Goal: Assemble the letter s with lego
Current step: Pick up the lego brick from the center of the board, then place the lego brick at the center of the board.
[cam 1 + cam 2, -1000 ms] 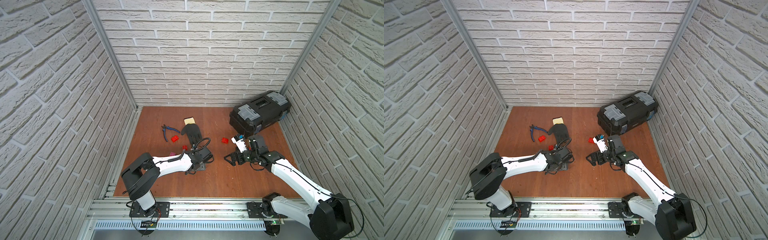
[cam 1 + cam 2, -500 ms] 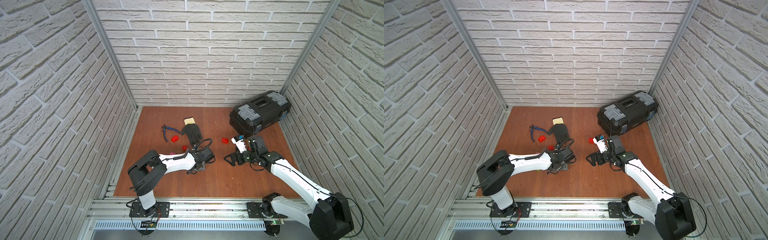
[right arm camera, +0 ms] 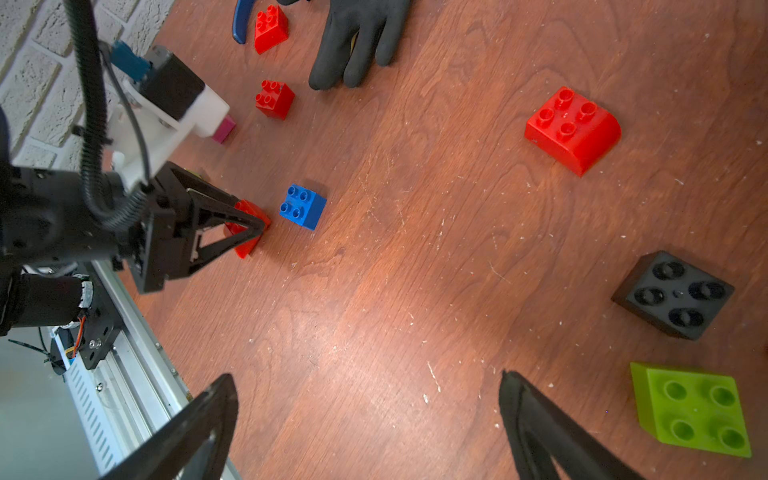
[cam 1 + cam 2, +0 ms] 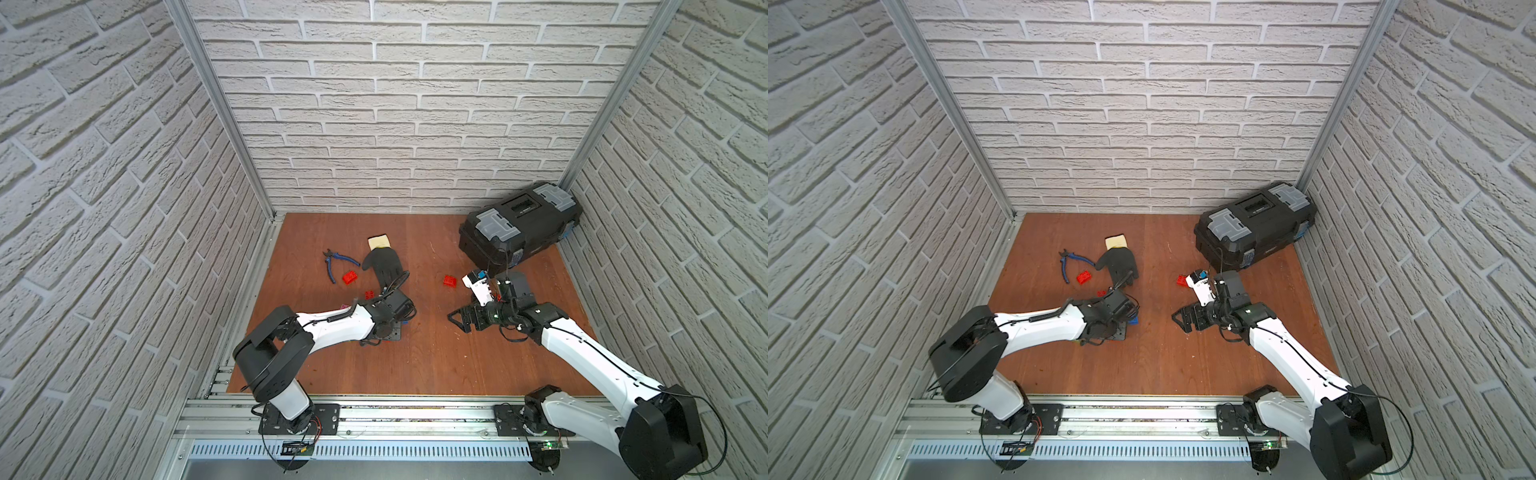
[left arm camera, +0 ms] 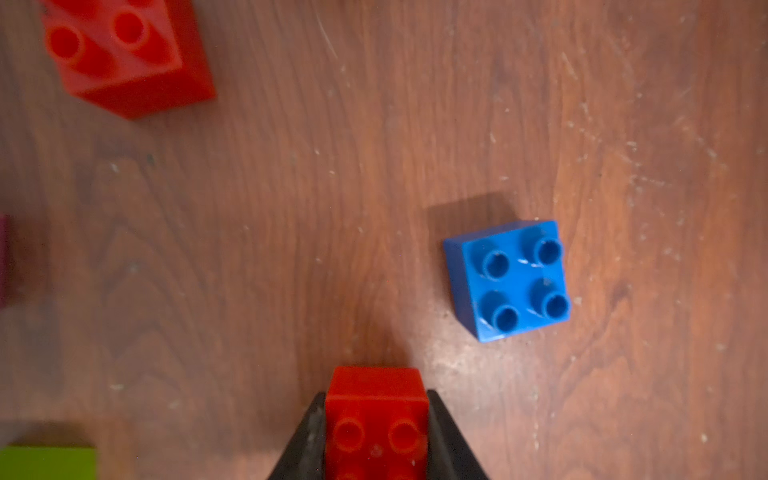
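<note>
Left gripper tight around studded red brick; right gripper wide apart above scuffed wooden tabletop.

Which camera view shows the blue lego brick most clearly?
The left wrist view: the blue brick is large and sharp there, standing studs up with all four studs visible. The right wrist view shows it whole but much smaller. In a top view only a blue sliver shows.

The left end effector has closed its jaws on a red brick on the worktop; a second ago they stood apart.
</note>
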